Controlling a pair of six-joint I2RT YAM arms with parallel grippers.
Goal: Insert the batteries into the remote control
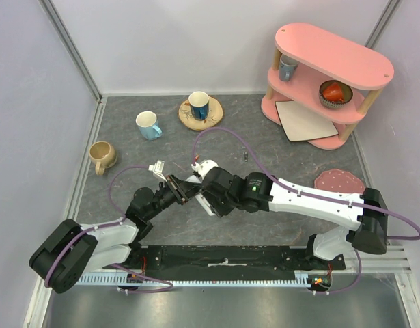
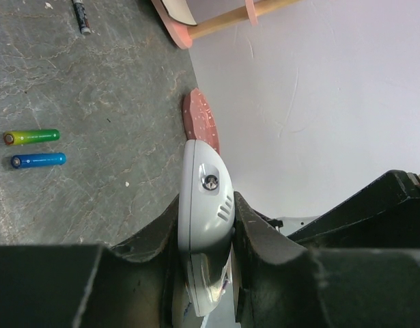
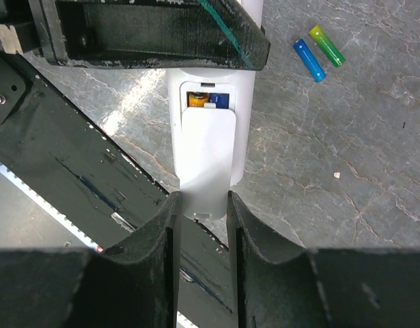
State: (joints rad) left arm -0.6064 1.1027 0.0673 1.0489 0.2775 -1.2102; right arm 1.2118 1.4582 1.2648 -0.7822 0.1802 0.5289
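Clamping the rounded end of the slim white plastic remote control point(image 2: 206, 181), the left gripper point(image 2: 205, 208) is closed tight on it, black fingers point(image 2: 162, 232) pressed against both long edges. The right gripper point(image 3: 201, 199) pinches the end of the same remote control's battery cover, its jaws narrowed onto the part that sticks out past the casing. Between the two grips the remote control hangs clear above the grey marbled tabletop point(image 2: 93, 89), its back facing the right wrist camera. There the flat white battery cover point(image 3: 207, 147) leaves a slot of the compartment uncovered, and orange and blue battery wrapping point(image 3: 196, 100) shows inside; whether that is one cell or two I cannot tell. A blue battery point(image 2: 37, 160) and a green-to-yellow battery point(image 2: 32, 137) lie side by side on the tabletop, close but not touching. A dark battery point(image 2: 81, 16) lies well apart from them, nearer the pink wooden two-tier shelf point(image 1: 326, 75). A pink speckled disc point(image 2: 199, 123) lies near the wall.
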